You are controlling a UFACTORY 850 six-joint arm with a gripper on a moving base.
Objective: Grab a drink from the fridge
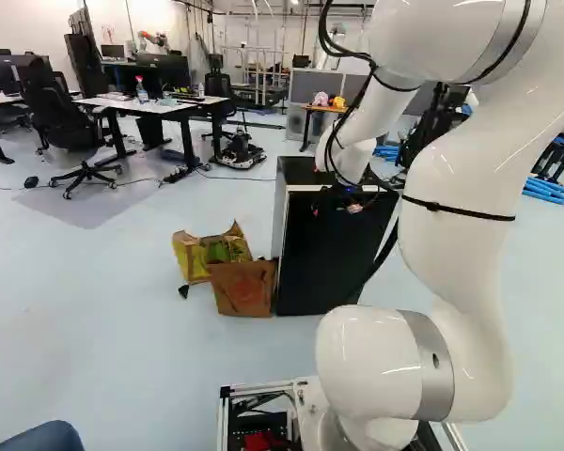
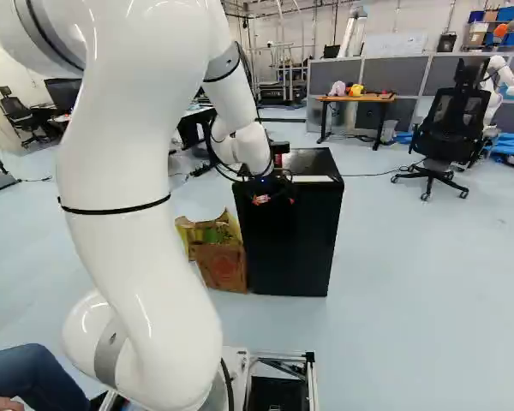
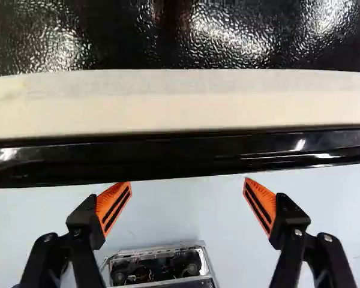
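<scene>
Fridge (image 2: 295, 248) is only partly visible tbh, since the arm (image 2: 141, 197) covers a chunk of its top in both base views, and in the wrist view you just get a slice of it, cut off on both sides. Its door looks closed, so whatever's inside is hidden, and I can't point to any drink. There's also some dark and red bit (image 2: 279, 148) up by the wrist in the right base view, half blocked, no clue what it is. As for looks, it's a black, boxy, waist-high-ish sort of unit standing on the pale floor (image 2: 411, 291) ahead of the base, flat dark front, and the left base view shows a light grey side. Up close the top is black, pebbly and pretty shiny, then there's a cream strip (image 3: 180, 105) and a glossy black front edge (image 3: 180, 157). The fingers (image 2: 261, 199) are up at that front edge, spread wide with nothing between them, and in the wrist view their orange pads (image 3: 113, 209) sit right by the glossy edge, can't tell if they touch it. Two cardboard boxes are next to the fridge, the yellow-green one (image 1: 193, 256) open and partly hidden behind the brown one (image 1: 243, 288)
</scene>
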